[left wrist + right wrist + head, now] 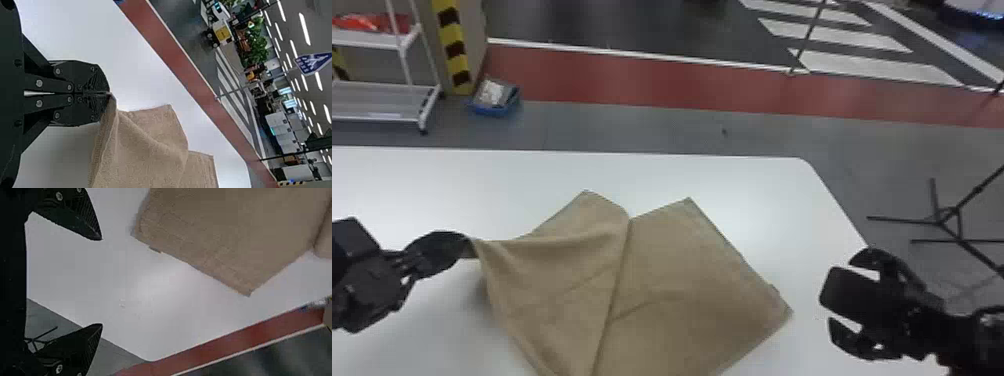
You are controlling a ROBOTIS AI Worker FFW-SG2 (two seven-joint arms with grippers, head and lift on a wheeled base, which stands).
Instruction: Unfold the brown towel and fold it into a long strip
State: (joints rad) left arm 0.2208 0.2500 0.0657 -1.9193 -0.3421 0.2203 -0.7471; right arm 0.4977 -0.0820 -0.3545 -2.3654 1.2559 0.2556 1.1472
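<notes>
The brown towel (662,290) lies partly spread on the white table, its left part lifted and a long crease running through its middle. My left gripper (469,245) is at the towel's raised left corner; in the left wrist view the same gripper (109,93) is shut on that corner, and the cloth (145,152) hangs from its tips. Over the table's right side, my right gripper (837,300) stands apart from the towel's right corner. In the right wrist view that gripper (101,282) is open, with nothing between its fingers, and the towel (235,235) lies beyond them.
The white table (732,175) has its far edge and rounded right corner beyond the towel. On the floor past it are a white shelf cart (382,85), a blue bin (494,97) and a black tripod stand (949,215) at the right.
</notes>
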